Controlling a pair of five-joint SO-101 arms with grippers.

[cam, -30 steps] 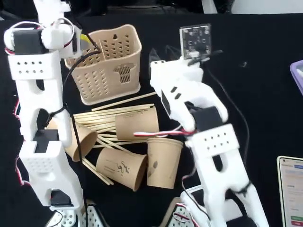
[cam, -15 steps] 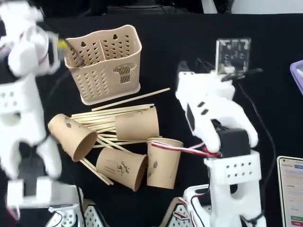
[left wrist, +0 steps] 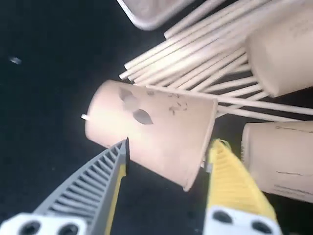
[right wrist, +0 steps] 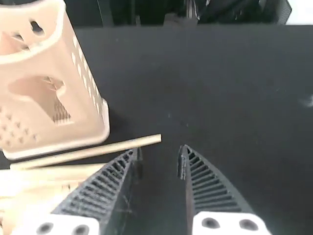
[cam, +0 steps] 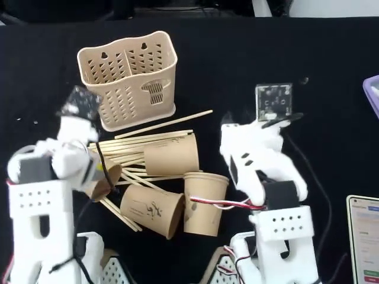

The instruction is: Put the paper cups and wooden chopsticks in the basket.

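Left claw (left wrist: 170, 147): partly open, one jaw on each side of the leftmost cup (left wrist: 151, 129), gripping nothing. That cup lies on its side across the chopsticks (left wrist: 205, 54), toward the left edge of the tabletop (cam: 331, 53). We cannot tell whether either jaw touches it.

Basket (cam: 127, 77): upright near the far left corner of the tabletop, just beyond the chopstick pile. We make out nothing inside it.

Middle cup (cam: 172, 155), front cup (cam: 151, 207) and right-hand cup (cam: 203, 200): all down among the chopsticks, between the two arms.

Right claw (right wrist: 160, 151): jaws a little apart with nothing between them, above bare tabletop just past the tip of one stray chopstick (right wrist: 88, 152).

Our reading is that the step in hand is the grasp on the leftmost cup, with everything else left to do. The next move calls for a gentle close, since thin paper may crush or roll. Then we expect a lift clear of the sticks and a carry over the basket's rim before letting go.
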